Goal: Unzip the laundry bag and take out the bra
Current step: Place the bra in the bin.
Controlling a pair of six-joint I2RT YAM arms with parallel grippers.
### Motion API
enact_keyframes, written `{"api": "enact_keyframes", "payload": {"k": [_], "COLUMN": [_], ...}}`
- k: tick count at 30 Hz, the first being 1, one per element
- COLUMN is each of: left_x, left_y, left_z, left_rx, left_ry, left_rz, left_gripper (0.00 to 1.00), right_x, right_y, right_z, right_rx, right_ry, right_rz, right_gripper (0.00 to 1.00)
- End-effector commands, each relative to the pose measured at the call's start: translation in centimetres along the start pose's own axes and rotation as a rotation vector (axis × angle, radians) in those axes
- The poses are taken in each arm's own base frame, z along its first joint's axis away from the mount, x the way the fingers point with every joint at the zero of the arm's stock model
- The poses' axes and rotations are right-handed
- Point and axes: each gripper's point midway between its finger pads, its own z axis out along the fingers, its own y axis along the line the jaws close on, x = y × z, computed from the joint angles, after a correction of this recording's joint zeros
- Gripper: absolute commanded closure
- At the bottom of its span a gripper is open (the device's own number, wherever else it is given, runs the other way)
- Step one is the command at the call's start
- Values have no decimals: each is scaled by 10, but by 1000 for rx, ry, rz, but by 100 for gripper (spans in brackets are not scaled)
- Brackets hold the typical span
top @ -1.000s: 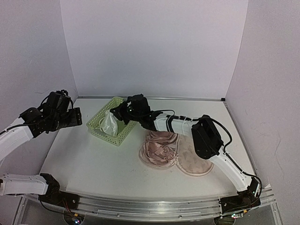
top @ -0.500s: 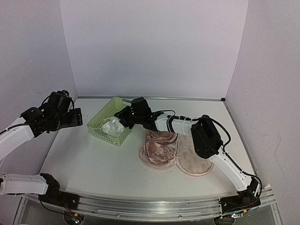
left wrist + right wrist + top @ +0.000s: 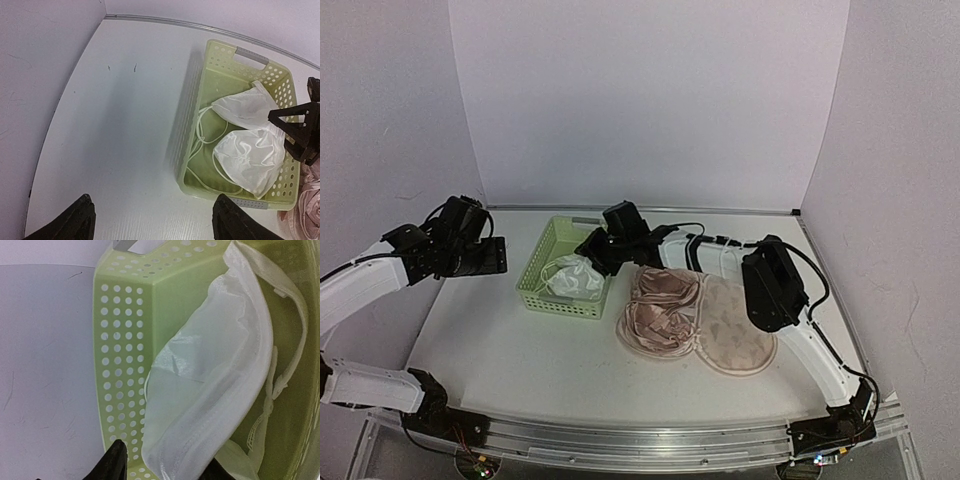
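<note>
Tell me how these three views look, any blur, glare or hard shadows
Top external view: even, soft light, no glare. Left wrist view: sharp on the white bra, a soft shadow left of the green basket, its claw fingers dark and blurred at the bottom edge. Right wrist view: very close, the bra's sheen bright but not washed out.

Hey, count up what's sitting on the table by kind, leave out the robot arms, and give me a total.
laundry bag, beige, lying open: 1
satin item, pink, crumpled: 1
bra, white, inside the basket: 1
basket, light green plastic: 1
Total: 4
</note>
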Motion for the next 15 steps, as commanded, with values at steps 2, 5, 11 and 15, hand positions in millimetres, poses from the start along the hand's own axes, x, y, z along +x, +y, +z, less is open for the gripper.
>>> {"api": "enact_keyframes", "payload": {"k": [2, 5, 11, 15], "left_x": [-32, -34, -32, -31], "left_y": [-19, -23, -32, -36], "left_z": [-5, -3, 7, 11], "left_rx": [61, 67, 81, 85], "left_ry": [-55, -52, -26, -14], "left_rz": [-36, -34, -28, -26], "left_gripper": [20, 19, 20, 20], "right_x": [-20, -24, -30, -35], "right_y": [12, 12, 17, 20], "right_z": [-43, -54, -72, -86], "right_rx": [95, 129, 187, 224], "right_ry": [-35, -36, -43, -58], "right_rz": [-121, -165, -252, -310], "right_gripper": [54, 53, 51, 50]}}
